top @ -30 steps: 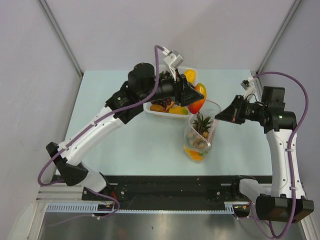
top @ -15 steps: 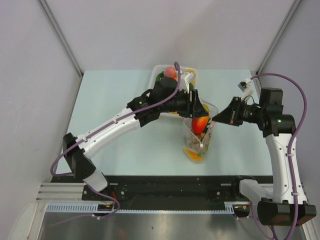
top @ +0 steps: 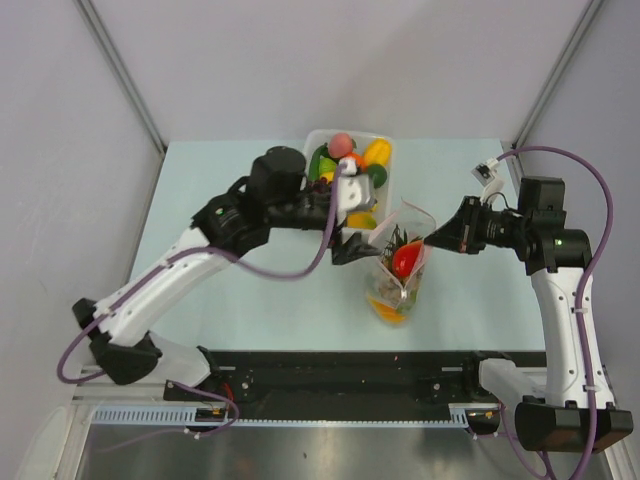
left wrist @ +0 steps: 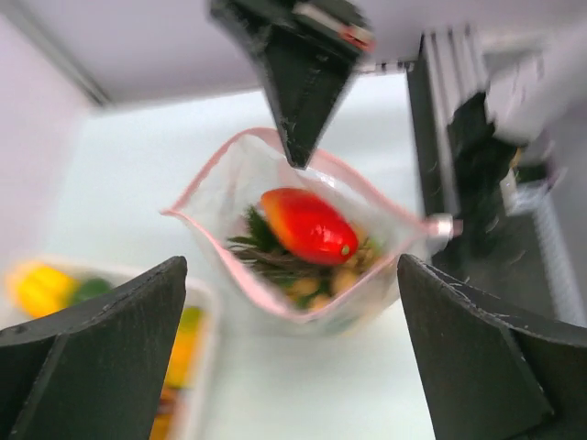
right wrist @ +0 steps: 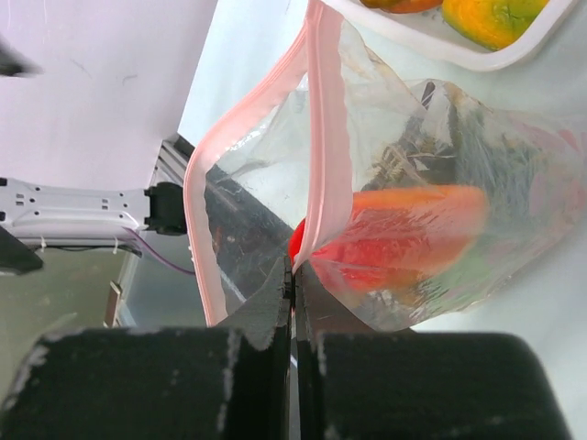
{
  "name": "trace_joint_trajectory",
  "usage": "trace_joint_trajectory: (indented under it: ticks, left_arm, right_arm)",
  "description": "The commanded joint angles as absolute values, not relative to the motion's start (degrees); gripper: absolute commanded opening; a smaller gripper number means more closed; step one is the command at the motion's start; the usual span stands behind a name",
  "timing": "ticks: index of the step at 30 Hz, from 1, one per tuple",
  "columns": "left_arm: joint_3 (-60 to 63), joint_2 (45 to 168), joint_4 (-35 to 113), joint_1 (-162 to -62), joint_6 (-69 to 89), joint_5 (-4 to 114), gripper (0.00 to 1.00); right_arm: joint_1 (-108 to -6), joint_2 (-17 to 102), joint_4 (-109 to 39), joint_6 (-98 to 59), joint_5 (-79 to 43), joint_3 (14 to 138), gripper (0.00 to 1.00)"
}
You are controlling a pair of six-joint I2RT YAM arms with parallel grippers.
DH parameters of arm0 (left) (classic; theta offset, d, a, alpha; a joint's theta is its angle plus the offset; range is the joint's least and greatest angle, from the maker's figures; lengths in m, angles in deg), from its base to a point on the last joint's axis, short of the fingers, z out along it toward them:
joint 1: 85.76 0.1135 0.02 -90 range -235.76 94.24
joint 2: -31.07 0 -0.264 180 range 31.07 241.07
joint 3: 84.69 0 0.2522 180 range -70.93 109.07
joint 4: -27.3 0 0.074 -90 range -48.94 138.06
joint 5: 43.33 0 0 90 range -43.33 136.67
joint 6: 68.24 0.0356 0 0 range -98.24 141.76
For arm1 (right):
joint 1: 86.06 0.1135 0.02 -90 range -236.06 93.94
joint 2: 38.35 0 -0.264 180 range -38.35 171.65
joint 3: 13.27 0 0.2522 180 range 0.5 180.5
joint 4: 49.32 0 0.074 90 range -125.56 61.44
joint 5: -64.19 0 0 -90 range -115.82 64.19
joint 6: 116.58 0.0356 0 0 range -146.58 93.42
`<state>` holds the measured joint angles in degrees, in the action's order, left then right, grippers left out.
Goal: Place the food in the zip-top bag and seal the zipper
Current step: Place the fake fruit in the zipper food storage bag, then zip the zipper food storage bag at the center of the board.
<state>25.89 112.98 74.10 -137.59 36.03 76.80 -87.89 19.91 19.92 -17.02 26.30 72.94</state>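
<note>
light: bright, even | shadows: soft | blur: left wrist view smeared

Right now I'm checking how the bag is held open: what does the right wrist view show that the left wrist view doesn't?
Right wrist only: the right gripper shut on the zipper, seen close. Left wrist only: the view into the zip-top bag's gaping mouth. Both: the left gripper's open fingertips, the red-yellow piece inside the bag, and the white tray.

A pale green table (top: 470, 310) fills the middle of the frame. Plain grey walls (top: 330, 60) enclose it on three sides, with slim metal posts (top: 120, 72) slanting down from the upper corners.
</note>
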Motion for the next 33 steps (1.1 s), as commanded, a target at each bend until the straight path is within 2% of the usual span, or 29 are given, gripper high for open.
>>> trace_joint_trajectory:
  ticks: [1, 3, 5, 12, 15, 17, 18, 20, 21, 22, 24, 28, 32, 33]
  left_arm:
    - [18.4, 105.1, 82.3, -138.0, 81.6, 84.4, 1.00]
    - [12.9, 103.7, 82.4, -138.8, 93.1, 83.2, 1.00]
    - [10.4, 102.9, 81.4, -139.5, 97.8, 82.8, 0.99]
    - [12.0, 108.5, 79.6, -140.4, 102.4, 84.5, 0.98]
    - [12.0, 110.0, 80.7, -141.3, 104.4, 84.6, 0.94]
    - [12.0, 110.8, 81.7, -141.9, 104.9, 84.2, 0.82]
    - [12.1, 110.8, 83.5, -143.0, 105.3, 83.9, 0.66]
    - [12.1, 110.0, 85.2, -145.1, 104.6, 83.1, 0.47]
    - [11.9, 109.5, 85.1, -145.8, 103.3, 83.0, 0.22]
    - [11.4, 108.8, 84.6, -146.5, 101.8, 83.0, 0.12]
    - [9.5, 106.4, 82.1, -148.7, 97.1, 82.7, 0.00]
    - [5.2, 102.4, 74.3, -152.4, 87.8, 80.1, 0.00]
    - [4.3, 103.3, 67.2, -154.0, 77.1, 76.0, 0.00]
    - [4.6, 103.9, 66.7, -154.0, 74.7, 75.0, 0.00]
  right_arm:
    - [-87.1, 19.5, 19.6, -20.1, 28.5, 75.3, 0.00]
    - [-86.8, 19.6, 19.4, -20.3, 28.3, 75.3, 0.00]
    - [-86.5, 19.3, 19.4, -20.4, 28.2, 75.4, 0.00]
    - [-83.3, 19.7, 19.3, -21.2, 26.9, 76.0, 0.00]
    - [-82.2, 20.2, 19.9, -22.2, 26.5, 76.7, 0.00]
    - [-81.4, 20.5, 19.3, -22.2, 26.2, 76.7, 0.00]
    - [-81.0, 20.5, 18.8, -22.1, 26.1, 76.6, 0.00]
    - [-79.1, 21.2, 17.1, -21.8, 25.6, 76.5, 0.00]
    - [-78.4, 21.3, 16.3, -21.1, 25.3, 76.5, 0.00]
    - [-76.3, 21.9, 14.3, -20.7, 25.1, 76.5, 0.00]
    - [-74.0, 22.7, 12.0, -19.7, 24.6, 76.7, 0.00]
    - [-69.5, 27.0, 6.6, -18.6, 24.5, 78.9, 0.00]
    - [-63.9, 30.8, 3.2, -18.3, 25.2, 82.3, 0.00]
    - [-63.1, 31.3, 3.0, -18.9, 25.4, 83.6, 0.04]
